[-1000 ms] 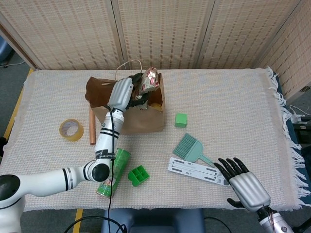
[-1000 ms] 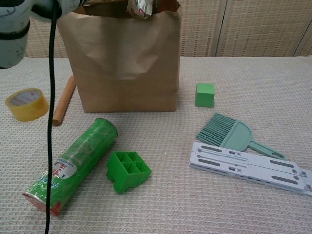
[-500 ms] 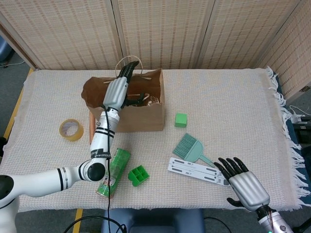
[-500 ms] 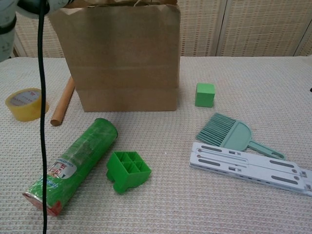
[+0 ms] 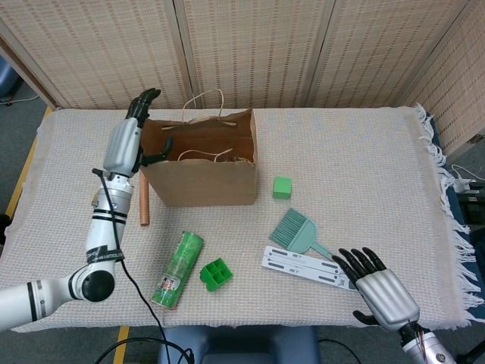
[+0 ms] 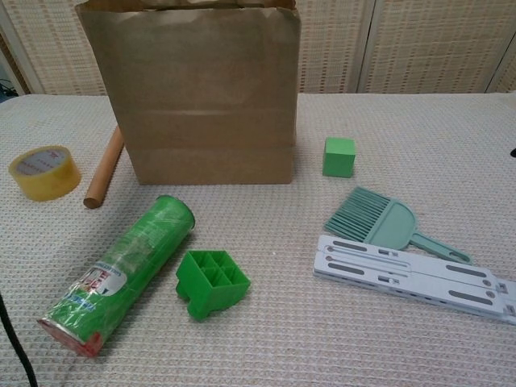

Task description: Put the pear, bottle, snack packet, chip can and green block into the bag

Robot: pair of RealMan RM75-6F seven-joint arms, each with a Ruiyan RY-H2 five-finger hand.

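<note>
1. Bag (image 5: 201, 178): your brown paper bag stands upright and open toward the far edge of the table, left of the middle, one handle lying across the mouth, the other standing up at the far rim.
2. Your left hand (image 5: 129, 140) hangs just beside the bag's left rim with fingers spread and nothing in them; you cannot tell whether the thumb touches the paper.
3. Your right hand (image 5: 383, 292) rests near the table's near right corner, palm down, fingers apart, holding nothing.
4. Chip can (image 6: 121, 270): the green can lies on its side near the near edge, in front of the bag's left part.
5. Green block (image 6: 339, 156): it sits on the cloth just right of the bag, apart from it.
6. You cannot make out the pear, bottle or snack packet; the bag's inside is too dark to read.
7. A green gridded tray (image 6: 211, 282) lies just right of the can.
8. A green hand brush (image 6: 379, 222) and a white slotted strip (image 6: 411, 278) lie toward the near right, the brush handle just behind the strip.
9. A tape roll (image 6: 44, 171) and a wooden rod (image 6: 105, 165) lie left of the bag.
</note>
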